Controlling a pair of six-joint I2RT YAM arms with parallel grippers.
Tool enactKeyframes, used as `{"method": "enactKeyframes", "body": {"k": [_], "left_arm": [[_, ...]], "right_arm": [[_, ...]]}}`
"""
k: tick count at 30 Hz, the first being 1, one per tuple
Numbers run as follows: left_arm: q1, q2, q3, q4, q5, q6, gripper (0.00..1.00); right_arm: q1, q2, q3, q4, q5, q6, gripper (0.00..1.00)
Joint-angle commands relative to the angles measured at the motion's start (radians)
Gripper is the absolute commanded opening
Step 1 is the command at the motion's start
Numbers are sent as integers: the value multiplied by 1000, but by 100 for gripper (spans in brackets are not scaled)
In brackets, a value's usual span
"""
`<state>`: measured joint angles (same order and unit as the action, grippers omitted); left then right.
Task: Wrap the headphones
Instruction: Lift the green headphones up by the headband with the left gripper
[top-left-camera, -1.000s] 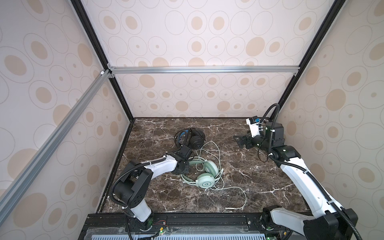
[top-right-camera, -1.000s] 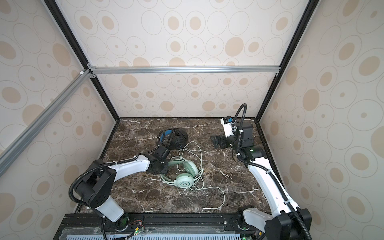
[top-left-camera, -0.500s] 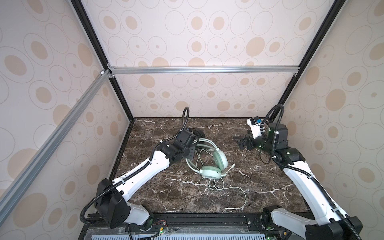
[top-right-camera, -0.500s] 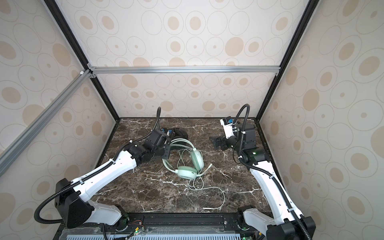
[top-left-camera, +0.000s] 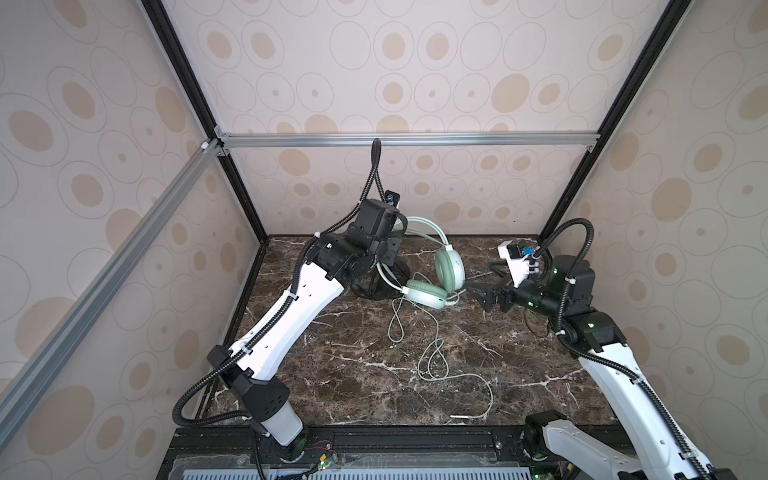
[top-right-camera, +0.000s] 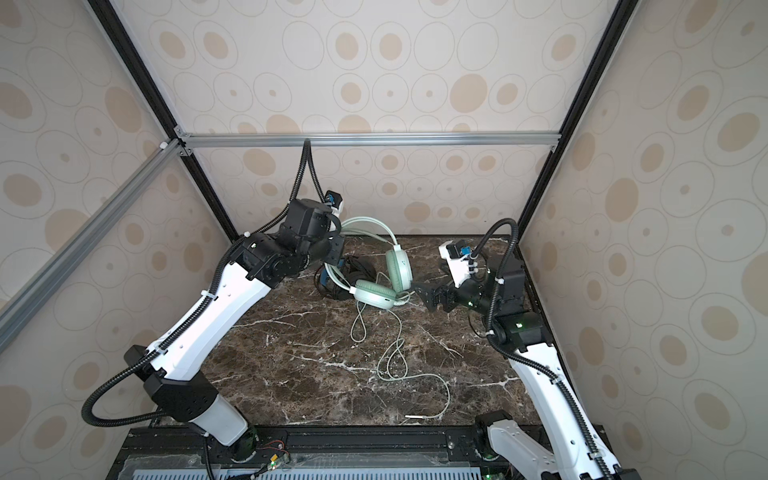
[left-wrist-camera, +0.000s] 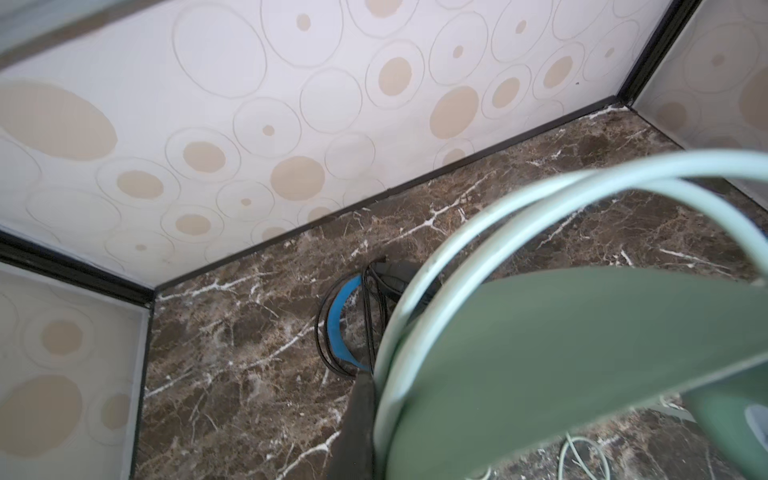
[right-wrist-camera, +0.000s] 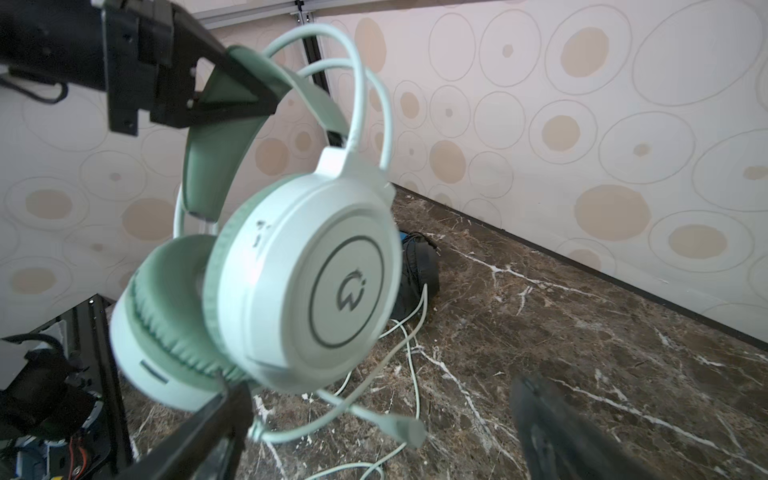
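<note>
The mint-green headphones (top-left-camera: 449, 270) (top-right-camera: 398, 272) hang in the air over the back of the marble table. My left gripper (top-left-camera: 392, 245) (top-right-camera: 334, 249) is shut on their headband (left-wrist-camera: 561, 353), one dark finger (left-wrist-camera: 357, 428) pressed against it. Their pale green cable (top-left-camera: 436, 357) trails down in loops to the table, and its plug (top-left-camera: 459, 416) lies near the front. The black headphones (top-left-camera: 376, 286) (top-right-camera: 340, 278) with blue lining (left-wrist-camera: 338, 328) lie on the table beneath. My right gripper (top-left-camera: 478, 297) (right-wrist-camera: 382, 436) stands open just right of the earcups (right-wrist-camera: 316, 282), with the mic boom (right-wrist-camera: 399, 430) between its fingers, untouched.
Patterned walls close in the table at the back and both sides, with an aluminium rail (top-left-camera: 407, 139) across the back. A black base rail (top-left-camera: 415, 436) runs along the front edge. Bare marble (top-left-camera: 353, 374) lies in front of the headphones.
My left arm has lifted the mint-green headphones off the table, up and toward the back, pulling the cable after them. The right gripper has shifted a little toward them, still open.
</note>
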<state>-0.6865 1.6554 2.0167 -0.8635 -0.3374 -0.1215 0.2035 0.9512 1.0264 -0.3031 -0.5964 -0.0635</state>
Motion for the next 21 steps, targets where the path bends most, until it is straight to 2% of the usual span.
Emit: {"method": "enactKeyframes", "body": {"k": [1,5,13,21], "left_arm": [[1,24,144,-2,-19,84,0],[-1,23,198,7,36,126,0],[-1,-17,202,-31,17,144,0],[-1,-42,221,-39,30,128,0]], "right_arm": [[10,-15,-36,24,-60,16,100],[13,-16,-56,55,-82,39,100],[16,11,-54,76,-88,-5,100],[43,100,-37,202,-165,43,100]]}}
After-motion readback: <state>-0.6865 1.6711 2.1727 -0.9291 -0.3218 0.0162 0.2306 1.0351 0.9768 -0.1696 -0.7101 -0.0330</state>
